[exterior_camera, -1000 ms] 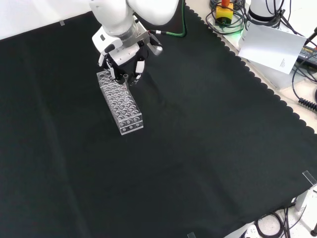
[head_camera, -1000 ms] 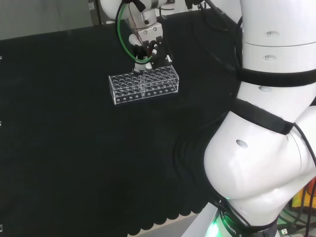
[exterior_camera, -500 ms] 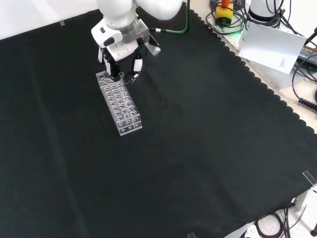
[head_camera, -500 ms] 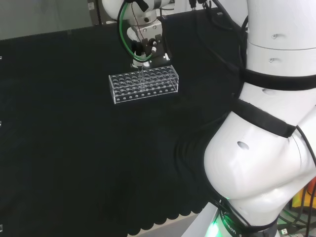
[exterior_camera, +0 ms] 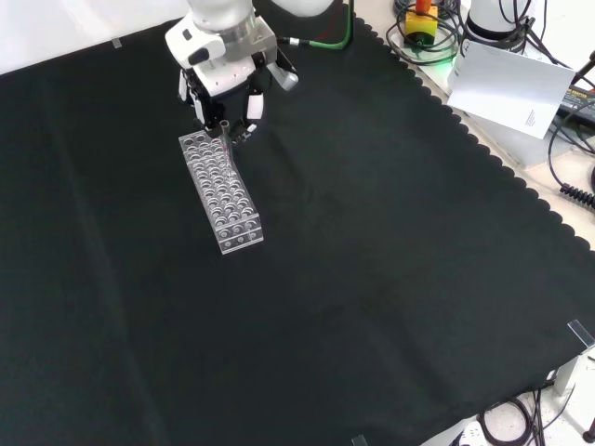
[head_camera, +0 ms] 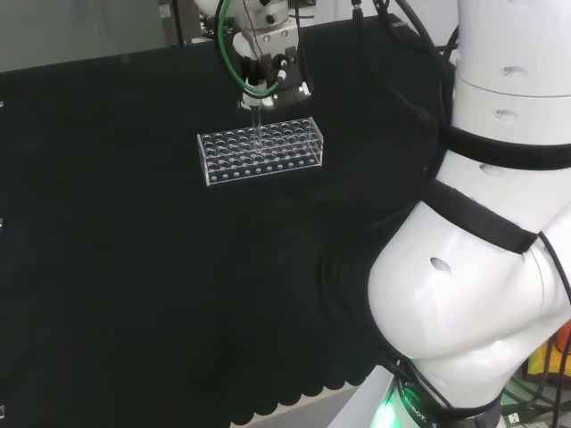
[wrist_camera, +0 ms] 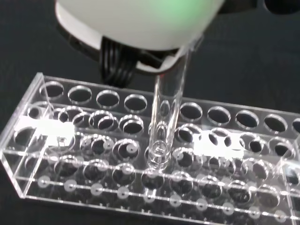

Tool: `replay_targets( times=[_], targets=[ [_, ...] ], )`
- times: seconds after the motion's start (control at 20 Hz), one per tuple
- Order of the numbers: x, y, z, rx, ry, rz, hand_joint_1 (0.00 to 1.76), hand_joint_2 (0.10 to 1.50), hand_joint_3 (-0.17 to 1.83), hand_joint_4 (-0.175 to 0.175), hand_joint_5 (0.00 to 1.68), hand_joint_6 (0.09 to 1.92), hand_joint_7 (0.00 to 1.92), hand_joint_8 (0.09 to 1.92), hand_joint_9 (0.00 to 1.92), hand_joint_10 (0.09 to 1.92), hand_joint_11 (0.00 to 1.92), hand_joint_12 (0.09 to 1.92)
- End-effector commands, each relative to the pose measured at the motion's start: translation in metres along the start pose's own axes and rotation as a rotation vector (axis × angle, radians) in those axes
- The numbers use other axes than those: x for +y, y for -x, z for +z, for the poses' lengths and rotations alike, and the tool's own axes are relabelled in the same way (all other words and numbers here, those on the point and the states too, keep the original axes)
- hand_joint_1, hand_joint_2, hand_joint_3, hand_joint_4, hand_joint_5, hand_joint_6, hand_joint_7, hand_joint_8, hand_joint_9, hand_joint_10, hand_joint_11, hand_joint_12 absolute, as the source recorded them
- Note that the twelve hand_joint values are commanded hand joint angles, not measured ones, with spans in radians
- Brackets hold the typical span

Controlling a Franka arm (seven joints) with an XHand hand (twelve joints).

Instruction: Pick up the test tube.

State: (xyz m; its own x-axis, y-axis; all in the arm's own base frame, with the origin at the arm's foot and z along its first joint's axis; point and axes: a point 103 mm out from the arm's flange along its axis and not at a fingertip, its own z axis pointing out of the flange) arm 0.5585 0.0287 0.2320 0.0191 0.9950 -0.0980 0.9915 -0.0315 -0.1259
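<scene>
Above the rack, hand-pinched test tube.

no text, label, number or sign can be read anywhere. the white sheet of paper at the upper right of the front view carries a small line of print, too small to make out. the clear rack bears no markings that can be read.
</scene>
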Motion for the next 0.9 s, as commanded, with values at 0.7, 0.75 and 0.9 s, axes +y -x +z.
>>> replay_targets(
  times=[0.7, 0.75, 0.9],
  targets=[
    [-0.030, 0.025, -0.150, 0.075, 0.205, -0.001, 1.24, 0.56, 0.69, -0.175, 1.55, 0.14, 1.85, 0.19, 1.79, 0.09, 1.18, 0.97],
    [-0.035, 0.026, -0.158, 0.079, 0.216, -0.004, 1.24, 0.56, 0.69, -0.175, 1.55, 0.14, 1.85, 0.19, 1.79, 0.09, 1.18, 0.97],
    [-0.052, 0.027, -0.180, 0.093, 0.253, -0.013, 1.24, 0.56, 0.69, -0.175, 1.55, 0.13, 1.85, 0.19, 1.79, 0.09, 1.18, 0.97]
  ],
)
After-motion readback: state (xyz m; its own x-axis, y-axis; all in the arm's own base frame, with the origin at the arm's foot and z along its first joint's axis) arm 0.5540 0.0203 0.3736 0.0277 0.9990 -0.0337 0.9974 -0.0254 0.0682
